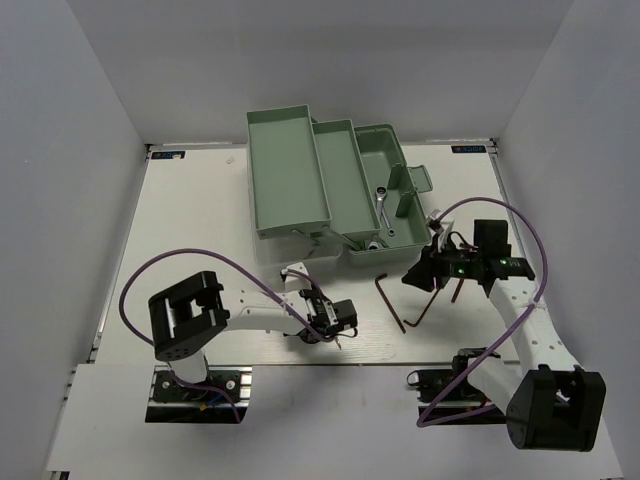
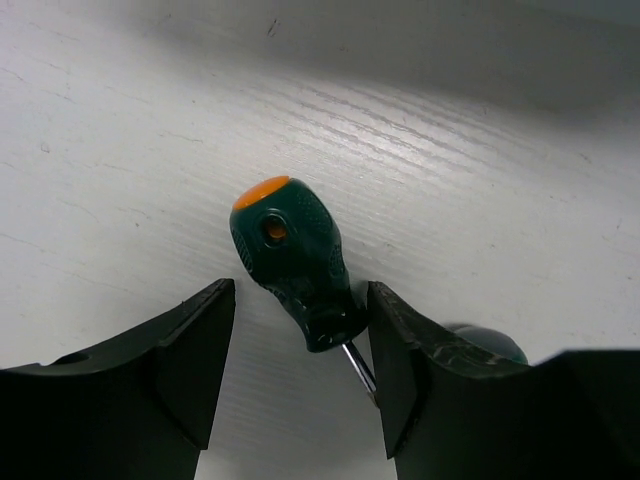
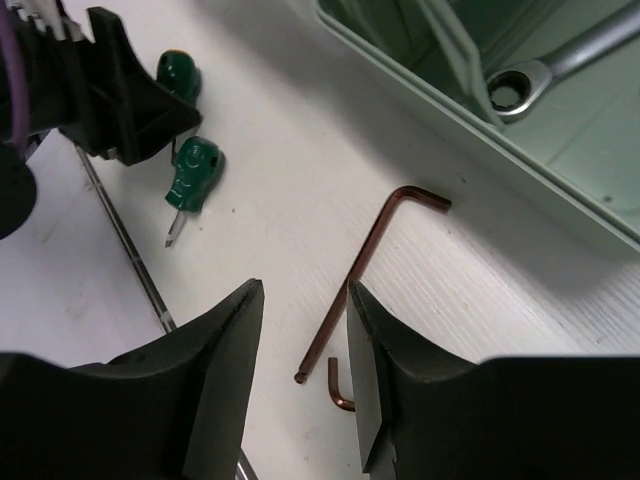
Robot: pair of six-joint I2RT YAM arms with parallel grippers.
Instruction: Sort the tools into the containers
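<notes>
Left and right wrist both show screwdriver orange-capped

The left arm lies low and folded, reaching rightward with the left gripper angled down and its fingers parted, while the right arm stretches forward and leftward, the right gripper tilted downward, fingers likewise apart.

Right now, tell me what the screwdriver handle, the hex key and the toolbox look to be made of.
The screwdriver handle: likely hard plastic, dark green with a stippled grip and a glossy orange cap.
The hex key: metal, probably steel, a thin bent rod with a dark brownish coat.
The toolbox: pale mint green, matte and even; painted sheet metal or plastic, I cannot tell which.
</notes>
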